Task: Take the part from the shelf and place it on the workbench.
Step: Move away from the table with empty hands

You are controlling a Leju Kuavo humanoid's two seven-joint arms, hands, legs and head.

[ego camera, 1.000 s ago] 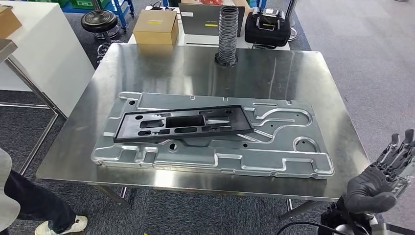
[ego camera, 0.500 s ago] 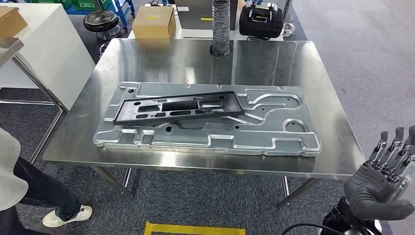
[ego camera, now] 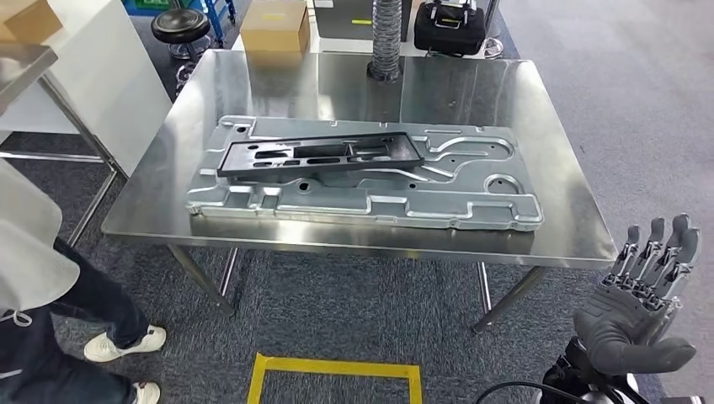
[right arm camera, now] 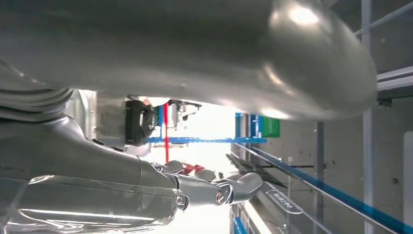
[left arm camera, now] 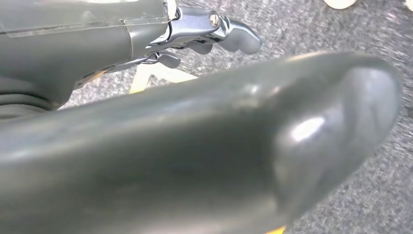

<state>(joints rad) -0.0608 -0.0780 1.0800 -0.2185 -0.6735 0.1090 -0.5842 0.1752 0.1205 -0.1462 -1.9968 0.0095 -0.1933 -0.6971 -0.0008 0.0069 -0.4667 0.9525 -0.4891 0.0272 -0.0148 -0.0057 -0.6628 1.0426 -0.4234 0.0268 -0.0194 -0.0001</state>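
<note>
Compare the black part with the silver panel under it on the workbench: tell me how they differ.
The black frame part is dark and matte; the stamped metal panel is bright and reflective. The black frame part is narrower and shorter, covering only part of the stamped metal panel. It lies on top, slightly skewed, while the panel rests directly on the steel workbench. Both are flat, elongated pieces with cutouts.

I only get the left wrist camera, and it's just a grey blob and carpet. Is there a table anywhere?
Observer: Yes. The head view shows a shiny steel workbench ahead.
Operator: Anything on it?
Observer: A big silver panel, with a black part lying on top of it.
Operator: Is the other hand holding something?
Observer: No. The right hand is empty, fingers apart, low beside the bench's near right corner.
</note>
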